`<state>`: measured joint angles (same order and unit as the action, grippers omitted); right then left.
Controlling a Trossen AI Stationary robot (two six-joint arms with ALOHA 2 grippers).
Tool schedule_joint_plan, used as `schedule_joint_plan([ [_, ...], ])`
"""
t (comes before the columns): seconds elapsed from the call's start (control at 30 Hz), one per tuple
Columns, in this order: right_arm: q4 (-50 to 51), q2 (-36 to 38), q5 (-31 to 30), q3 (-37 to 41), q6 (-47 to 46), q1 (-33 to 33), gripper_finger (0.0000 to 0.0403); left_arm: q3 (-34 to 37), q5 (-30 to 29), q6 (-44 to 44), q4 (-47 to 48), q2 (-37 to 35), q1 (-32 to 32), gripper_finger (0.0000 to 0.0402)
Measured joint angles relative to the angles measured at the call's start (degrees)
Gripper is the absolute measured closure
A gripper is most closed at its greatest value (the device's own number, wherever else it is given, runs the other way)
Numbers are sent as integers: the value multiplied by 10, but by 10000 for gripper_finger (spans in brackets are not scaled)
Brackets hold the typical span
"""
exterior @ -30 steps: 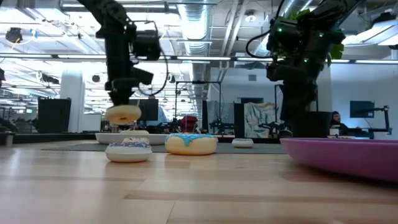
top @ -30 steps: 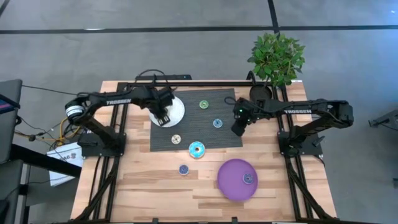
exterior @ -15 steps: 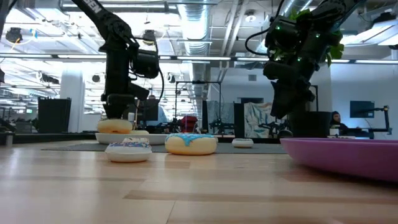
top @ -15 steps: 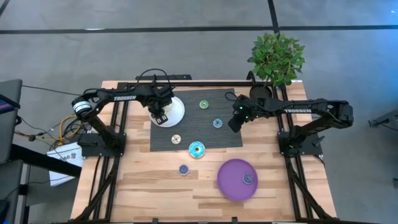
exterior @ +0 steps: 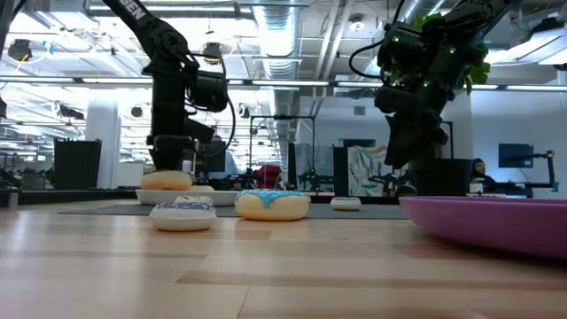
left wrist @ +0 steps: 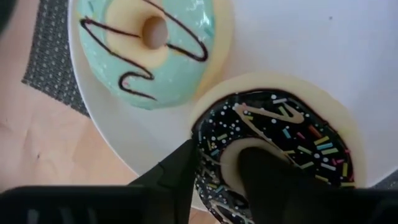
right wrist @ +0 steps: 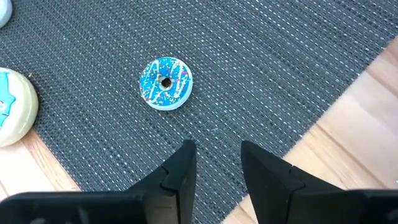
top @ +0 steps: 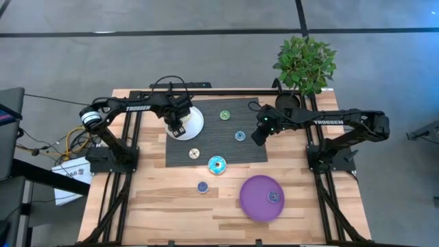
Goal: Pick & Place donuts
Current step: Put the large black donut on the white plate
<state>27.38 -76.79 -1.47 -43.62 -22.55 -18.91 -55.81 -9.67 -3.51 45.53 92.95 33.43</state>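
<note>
Wooden tabletop and dark mat carry the scattered donuts. Left gripper (left wrist: 214,180) releases 1 chocolate donut (left wrist: 280,149), resting on the white plate (left wrist: 348,56). Right gripper (right wrist: 214,165), fingers spread, hovers short of a blue donut (right wrist: 165,83); probably light, rigid, best gripped rim-to-hole.

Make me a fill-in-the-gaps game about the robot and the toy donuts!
1. The left gripper is releasing the dark sprinkled donut on the round ____ plate.
2. Next to it on that plate lies a donut with ____ icing and a dark squiggle.
3. The right gripper hangs open over the dark woven ____, near the small blue donut.
4. The purple plate has ____ donut on it.

Missing words: white; teal; mat; one
</note>
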Motion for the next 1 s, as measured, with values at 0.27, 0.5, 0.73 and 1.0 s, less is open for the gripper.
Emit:
schedule_joint_plan([
  [0.27, 0, 0, 1, 0, 0, 0, 285, 0, 0, 9, 21, 0, 0, 274],
  [0.5, 0, 0, 1, 0, 0, 0, 285, 0, 19, 32, 26, 0, 0, 273],
  [0.73, 0, 0, 1, 0, -1, 0, 285, 0, 18, 50, 26, 0, 0, 273],
  [1.0, 0, 0, 1, 0, -17, 1, 285, 0, -32, 61, 24, 0, 0, 273],
])
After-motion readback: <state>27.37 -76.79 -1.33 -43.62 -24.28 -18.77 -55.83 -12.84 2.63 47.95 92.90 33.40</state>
